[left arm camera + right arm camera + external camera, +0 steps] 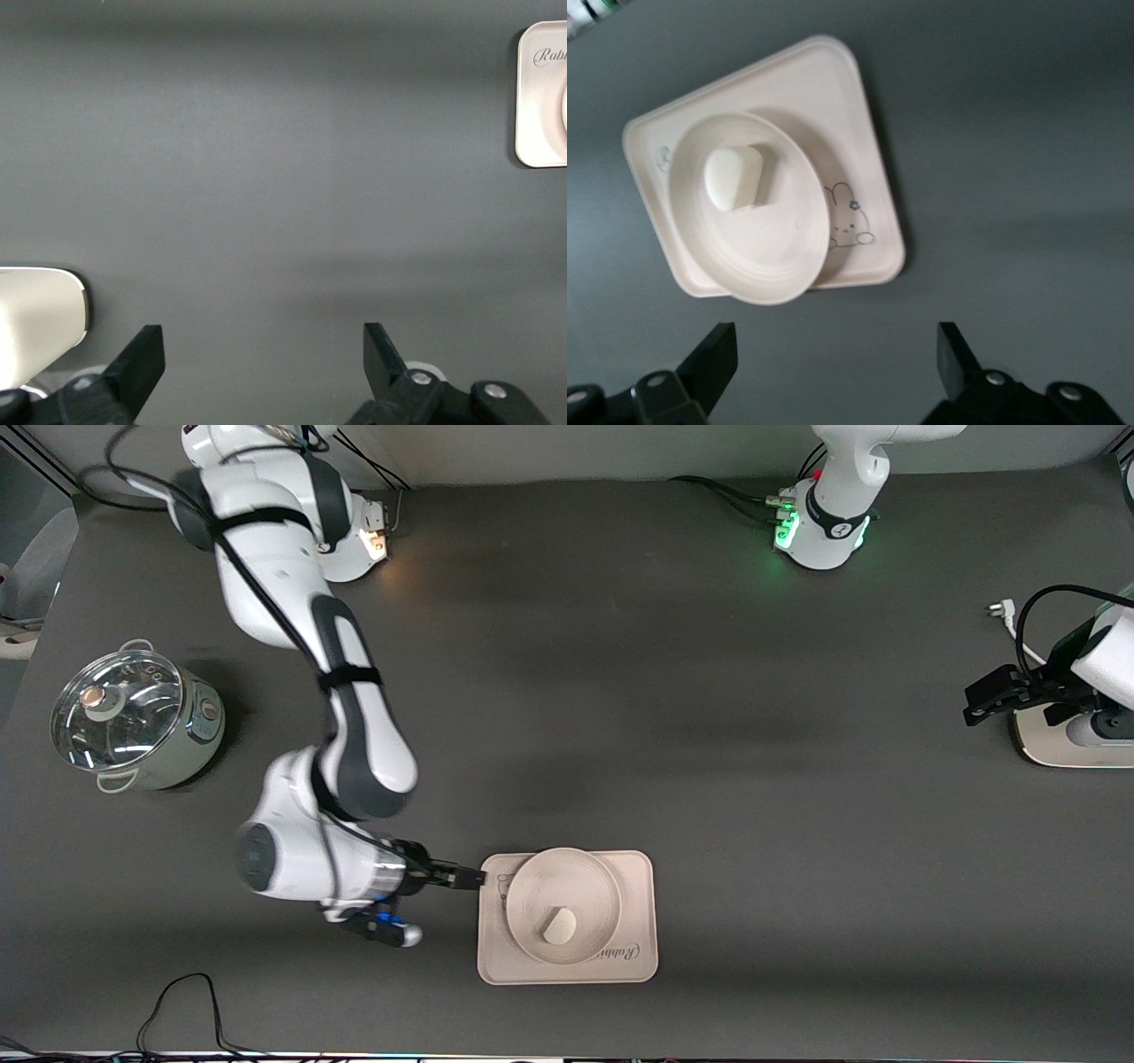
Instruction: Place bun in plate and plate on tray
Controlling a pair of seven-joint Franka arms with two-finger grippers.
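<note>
Resting in the round plate (567,903), seemingly matte bun (559,926); rectangular tray (638,957) beneath.

The right arm reaches down from its base at the top of the front view, its upper link slanting toward the camera, its elbow bent and its wrist turned downward and held low. The right gripper (474,879) points mostly down at the table, fingers spread wide in its own wrist view (833,372) with nothing between them.

The left arm waits, folded back at its end of the table. The left gripper (979,701) looks to hang high there, though only part of it shows; its wrist view has the fingers (142,359) parted and empty.
</note>
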